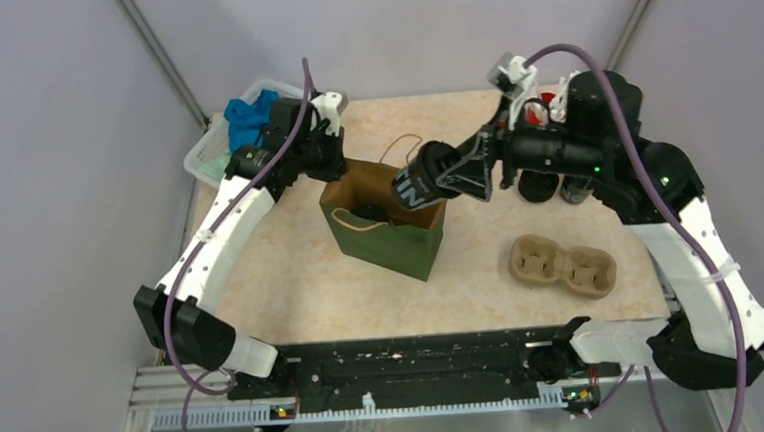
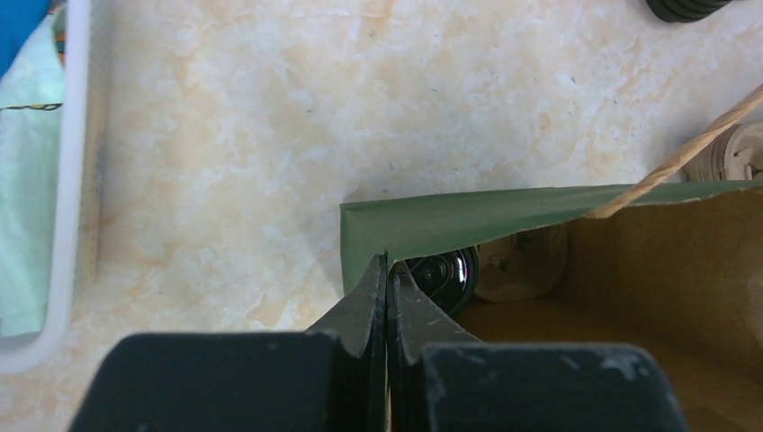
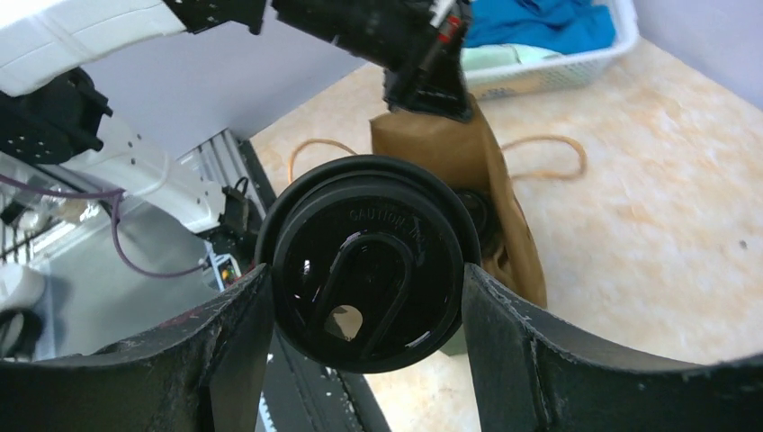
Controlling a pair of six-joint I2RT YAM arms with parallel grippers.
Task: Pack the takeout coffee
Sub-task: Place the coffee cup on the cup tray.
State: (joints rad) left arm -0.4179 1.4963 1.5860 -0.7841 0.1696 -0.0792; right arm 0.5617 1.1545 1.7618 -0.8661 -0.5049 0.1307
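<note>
A green-and-brown paper bag stands open mid-table. My left gripper is shut on its far-left rim; in the left wrist view the jaws pinch the green edge. One takeout coffee cup sits inside the bag, its black lid showing under the rim. My right gripper is shut on another takeout coffee cup, held tilted over the bag's mouth. In the right wrist view its lid fills the space between the fingers, with the bag beyond.
Two more black cups stand behind my right arm, beside a red cup. A tan pulp carrier lies right of the bag. A white bin with blue cloth sits far left. The bag's twine handle arcs outward.
</note>
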